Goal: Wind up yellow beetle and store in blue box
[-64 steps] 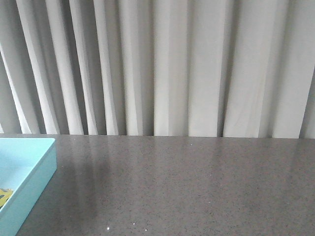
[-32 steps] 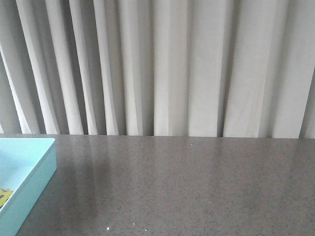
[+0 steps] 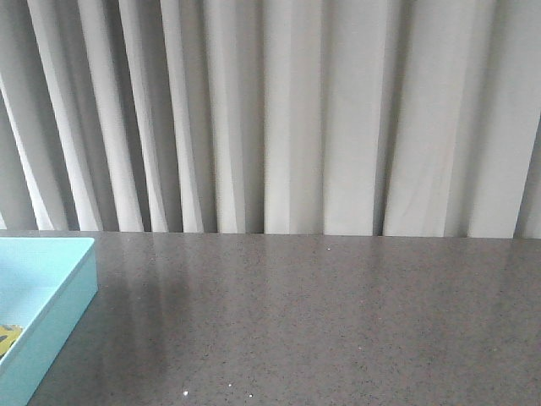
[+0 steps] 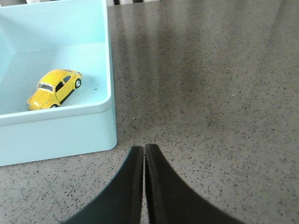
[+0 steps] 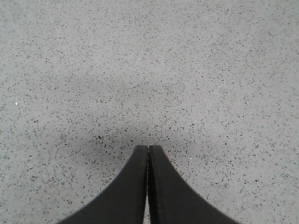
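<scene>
The yellow beetle (image 4: 54, 88) stands on its wheels inside the blue box (image 4: 70, 133), near the box's corner, in the left wrist view. In the front view the blue box (image 3: 59, 313) shows at the left edge, with a sliver of the yellow beetle (image 3: 7, 336) inside it. My left gripper (image 4: 144, 149) is shut and empty, above the table just outside the box's corner. My right gripper (image 5: 148, 148) is shut and empty over bare grey table.
A speckled grey table (image 3: 321, 321) runs back to a white pleated curtain (image 3: 287, 118). Neither arm shows in the front view.
</scene>
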`<move>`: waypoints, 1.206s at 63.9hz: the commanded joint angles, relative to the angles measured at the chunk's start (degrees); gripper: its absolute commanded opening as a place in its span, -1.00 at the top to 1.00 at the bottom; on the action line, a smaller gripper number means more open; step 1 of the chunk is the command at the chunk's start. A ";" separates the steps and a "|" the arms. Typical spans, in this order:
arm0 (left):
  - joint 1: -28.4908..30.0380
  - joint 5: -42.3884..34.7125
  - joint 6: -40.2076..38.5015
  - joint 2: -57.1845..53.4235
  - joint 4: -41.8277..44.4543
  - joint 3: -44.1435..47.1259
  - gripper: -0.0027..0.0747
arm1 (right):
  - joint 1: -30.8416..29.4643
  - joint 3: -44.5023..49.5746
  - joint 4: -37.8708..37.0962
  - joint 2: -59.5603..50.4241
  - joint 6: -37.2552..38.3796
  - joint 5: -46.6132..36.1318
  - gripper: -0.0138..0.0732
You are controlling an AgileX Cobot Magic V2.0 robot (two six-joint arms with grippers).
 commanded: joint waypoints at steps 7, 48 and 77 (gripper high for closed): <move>2.12 -7.26 -3.24 -15.31 4.21 8.05 0.95 | 0.09 -1.33 -0.33 -0.19 0.10 -2.97 0.70; 6.28 -27.64 -4.65 -28.97 -0.14 28.90 0.95 | 0.09 -1.33 -0.39 -0.18 0.07 -1.65 0.70; 6.28 -32.31 12.96 -28.86 -14.51 28.93 0.95 | 0.09 -1.33 -0.39 -0.18 0.07 -1.64 0.70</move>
